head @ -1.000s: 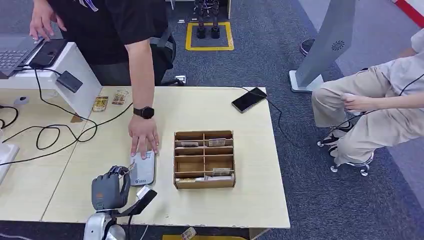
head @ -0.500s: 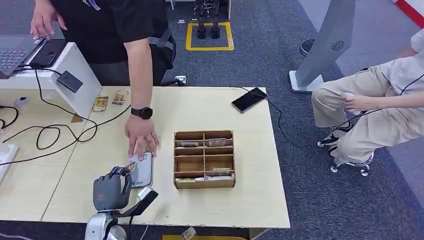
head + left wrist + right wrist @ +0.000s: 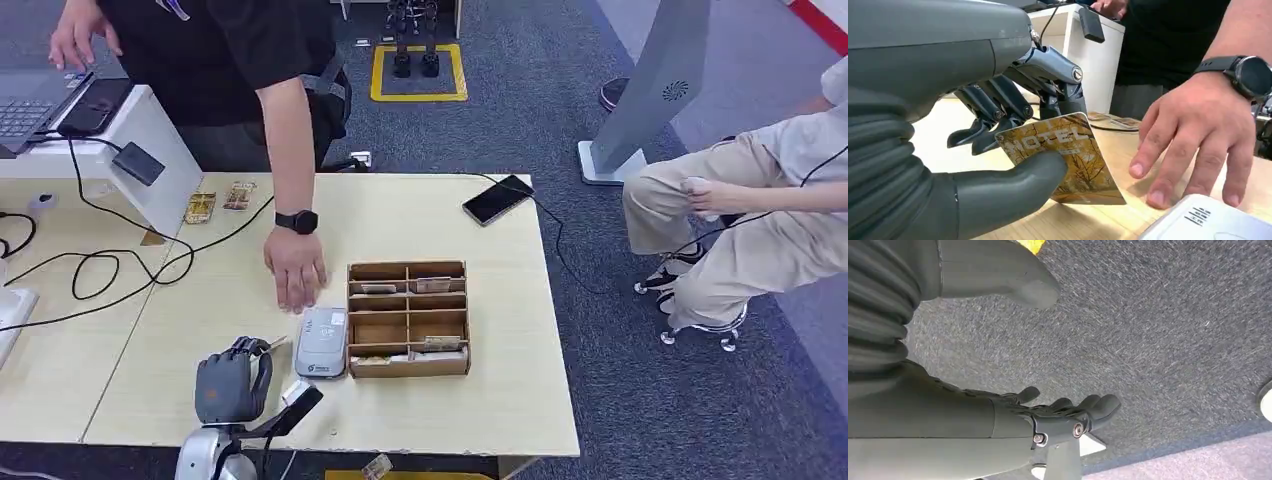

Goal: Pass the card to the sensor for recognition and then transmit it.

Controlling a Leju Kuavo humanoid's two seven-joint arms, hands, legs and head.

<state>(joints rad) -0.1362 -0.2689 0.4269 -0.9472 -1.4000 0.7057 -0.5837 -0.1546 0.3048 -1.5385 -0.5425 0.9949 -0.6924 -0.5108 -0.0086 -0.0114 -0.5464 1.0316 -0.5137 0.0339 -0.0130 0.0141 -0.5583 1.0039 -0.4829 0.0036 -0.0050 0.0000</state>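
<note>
A person's hand (image 3: 295, 270) has just slid the sensor (image 3: 321, 342) along the worktop (image 3: 480, 400), so it now sits right beside the wooden tray (image 3: 408, 318). Your left robot hand (image 3: 232, 385) grasps the card (image 3: 1068, 160) near it. Your right robot hand (image 3: 1068, 412) hangs released. You must now aim farther right.

card (image 3: 1068, 162) printed "HOTEL", other labels unreadable
</note>
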